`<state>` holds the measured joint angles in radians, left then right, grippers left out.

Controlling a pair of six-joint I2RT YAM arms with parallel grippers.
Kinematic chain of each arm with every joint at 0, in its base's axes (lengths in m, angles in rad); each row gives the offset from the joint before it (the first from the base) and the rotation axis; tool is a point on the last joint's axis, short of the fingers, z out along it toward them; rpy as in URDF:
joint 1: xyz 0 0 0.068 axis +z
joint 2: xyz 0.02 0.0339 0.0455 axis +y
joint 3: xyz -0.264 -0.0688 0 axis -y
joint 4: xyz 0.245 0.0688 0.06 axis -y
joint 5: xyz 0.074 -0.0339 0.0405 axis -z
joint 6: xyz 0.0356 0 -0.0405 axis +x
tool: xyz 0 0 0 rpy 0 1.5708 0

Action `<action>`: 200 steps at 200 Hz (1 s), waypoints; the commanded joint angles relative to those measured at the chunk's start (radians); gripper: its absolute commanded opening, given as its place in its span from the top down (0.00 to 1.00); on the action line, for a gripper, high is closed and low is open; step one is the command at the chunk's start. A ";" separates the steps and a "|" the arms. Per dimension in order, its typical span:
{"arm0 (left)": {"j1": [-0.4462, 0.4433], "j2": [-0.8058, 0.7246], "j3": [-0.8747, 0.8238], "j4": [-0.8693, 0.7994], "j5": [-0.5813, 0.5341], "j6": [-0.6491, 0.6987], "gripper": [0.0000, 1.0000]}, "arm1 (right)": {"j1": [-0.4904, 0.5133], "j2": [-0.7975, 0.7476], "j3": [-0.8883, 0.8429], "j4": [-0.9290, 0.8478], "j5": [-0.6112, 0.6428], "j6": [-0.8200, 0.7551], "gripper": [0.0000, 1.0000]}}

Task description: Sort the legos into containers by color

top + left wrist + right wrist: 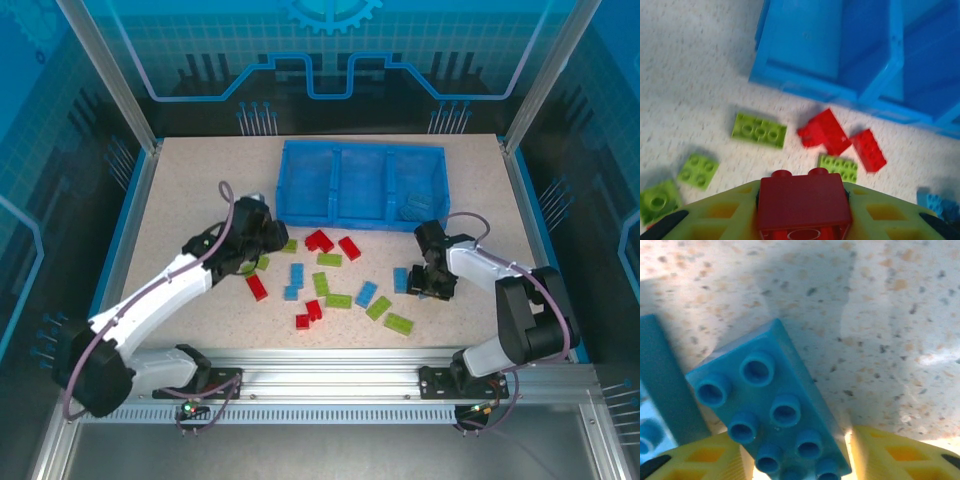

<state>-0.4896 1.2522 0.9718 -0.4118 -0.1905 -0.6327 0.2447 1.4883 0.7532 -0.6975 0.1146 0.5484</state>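
Near tray (310, 212) | left arm (170, 280) outstretched | left pincer (804, 222) clamps red brick (802, 197)

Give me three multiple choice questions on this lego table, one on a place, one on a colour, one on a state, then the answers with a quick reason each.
1. Where does the tray sit on the table?
A) at the far side, beyond the loose bricks
B) at the near edge, between the arm bases
C) in the near left corner

2. What colour is the brick in the left gripper?
A) lime green
B) light blue
C) red

3. How is the light blue brick at the right gripper?
A) held over the tray
B) lying studs up on the table
C) stacked on a green brick

Answers:
1 A, the top view shows the tray behind the scattered bricks.
2 C, the left wrist view shows a red brick clamped between the fingers.
3 B, the right wrist view shows it flat on the speckled table with a finger at each side.
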 commanded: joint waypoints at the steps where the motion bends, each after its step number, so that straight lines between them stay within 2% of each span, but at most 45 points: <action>1: 0.048 0.123 0.125 0.037 0.110 0.104 0.60 | 0.016 0.032 0.018 0.025 0.012 -0.021 0.53; 49: 0.117 0.399 0.360 0.029 0.209 0.129 0.62 | 0.016 -0.029 -0.003 0.007 0.014 0.011 0.72; 97: 0.151 0.645 0.629 -0.038 0.261 0.158 0.60 | 0.007 -0.204 0.082 -0.093 0.021 0.014 0.74; 122: 0.156 0.769 0.725 -0.075 0.256 0.147 0.53 | -0.001 -0.210 0.197 -0.134 0.019 -0.011 0.74; 147: 0.160 0.825 0.758 -0.091 0.250 0.115 0.44 | -0.022 -0.159 0.306 -0.140 0.014 -0.046 0.74; 185: 0.159 0.802 0.739 -0.110 0.226 0.082 0.33 | -0.055 -0.045 0.438 -0.122 0.019 -0.090 0.76; 200: 0.155 0.729 0.661 -0.060 0.228 0.056 0.23 | -0.082 -0.003 0.480 -0.098 0.022 -0.091 0.76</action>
<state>-0.3412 2.0777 1.6936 -0.4793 0.0425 -0.5270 0.2035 1.4277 1.1683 -0.7994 0.1280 0.4896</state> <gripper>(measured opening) 0.705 0.312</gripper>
